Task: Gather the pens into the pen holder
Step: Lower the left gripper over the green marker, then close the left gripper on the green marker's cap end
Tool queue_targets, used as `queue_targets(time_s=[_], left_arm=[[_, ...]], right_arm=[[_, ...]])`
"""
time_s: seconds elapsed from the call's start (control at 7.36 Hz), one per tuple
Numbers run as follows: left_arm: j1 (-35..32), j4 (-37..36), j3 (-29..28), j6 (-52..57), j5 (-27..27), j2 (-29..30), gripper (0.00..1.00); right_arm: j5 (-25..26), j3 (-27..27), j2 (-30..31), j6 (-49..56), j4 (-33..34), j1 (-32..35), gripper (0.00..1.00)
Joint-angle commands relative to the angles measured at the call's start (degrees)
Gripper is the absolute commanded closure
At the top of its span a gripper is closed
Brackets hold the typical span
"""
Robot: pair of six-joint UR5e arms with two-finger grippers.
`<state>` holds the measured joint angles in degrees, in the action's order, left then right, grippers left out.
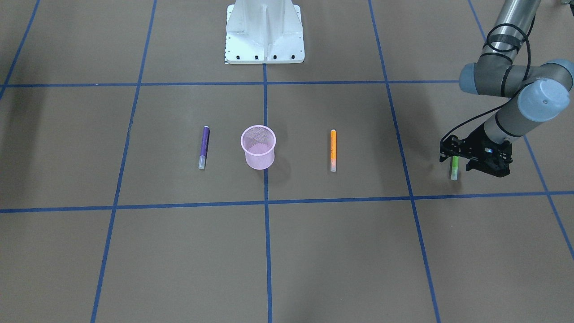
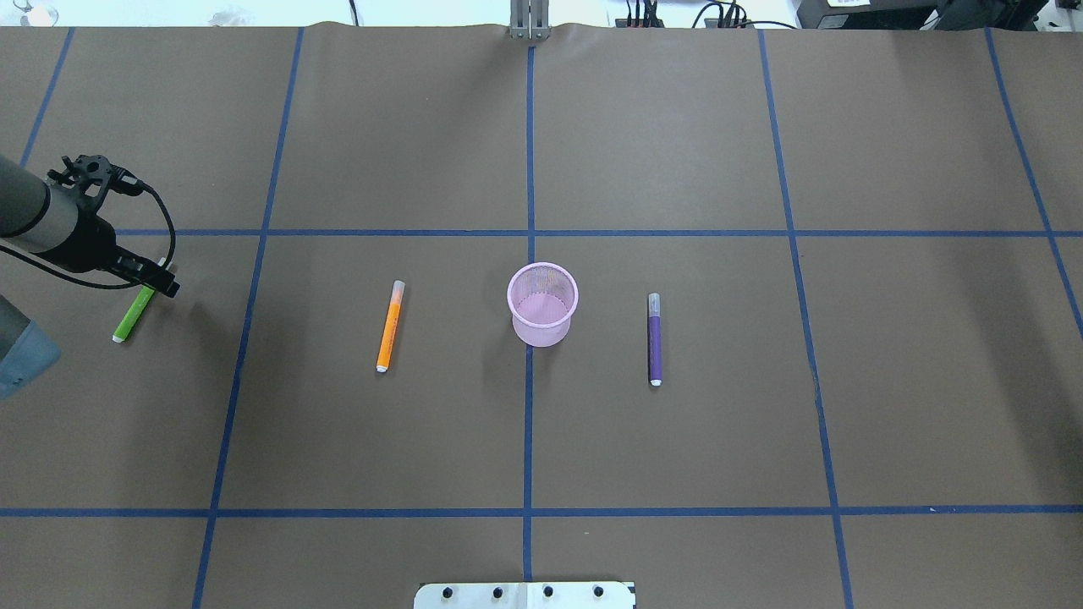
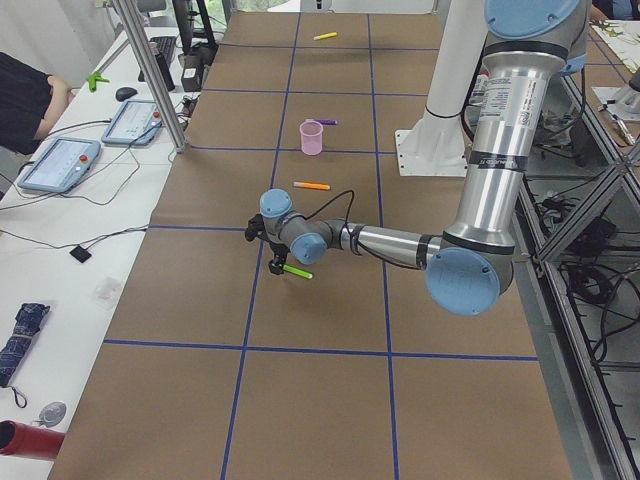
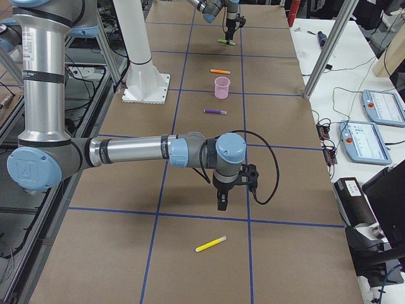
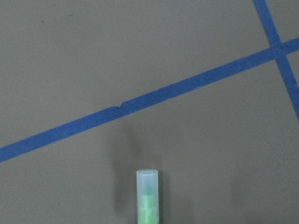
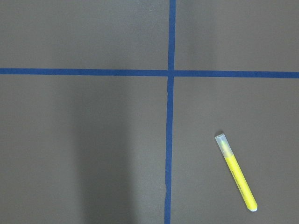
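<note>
The pink mesh pen holder (image 2: 541,317) stands upright mid-table. A purple pen (image 2: 654,338) lies to its right and an orange pen (image 2: 389,326) to its left. At the far left a green pen (image 2: 131,317) lies on the paper. My left gripper (image 2: 152,275) is down over its capped half, open, with a finger on each side of it. The wrist view shows the green pen's pale cap (image 5: 148,179). My right gripper (image 4: 221,201) shows only in the exterior right view, so I cannot tell its state. A yellow pen (image 4: 210,244) lies near it.
The robot's white base (image 1: 264,31) sits at the table's edge behind the pen holder. Blue tape lines cross the brown paper. Side tables hold tablets (image 3: 60,165) and cables, and a person's arm (image 3: 25,95) rests at one of them.
</note>
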<state>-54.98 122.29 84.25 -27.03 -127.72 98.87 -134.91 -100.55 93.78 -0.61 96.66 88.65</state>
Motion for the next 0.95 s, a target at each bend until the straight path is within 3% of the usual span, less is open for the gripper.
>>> queue_targets(time_s=[0.0, 0.41, 0.82], left_arm=[[0.0, -0.1, -0.5, 0.3, 0.1, 0.1, 0.29], [0.0, -0.1, -0.8, 0.5, 0.1, 0.0, 0.43], [0.0, -0.1, -0.8, -0.1, 0.0, -0.1, 0.76]], right_arm=[[0.0, 0.0, 0.0, 0.0, 0.0, 0.0, 0.00], [-0.1, 0.0, 0.0, 0.0, 0.0, -0.1, 0.00], [-0.1, 0.1, 0.0, -0.1, 0.0, -0.4, 0.00]])
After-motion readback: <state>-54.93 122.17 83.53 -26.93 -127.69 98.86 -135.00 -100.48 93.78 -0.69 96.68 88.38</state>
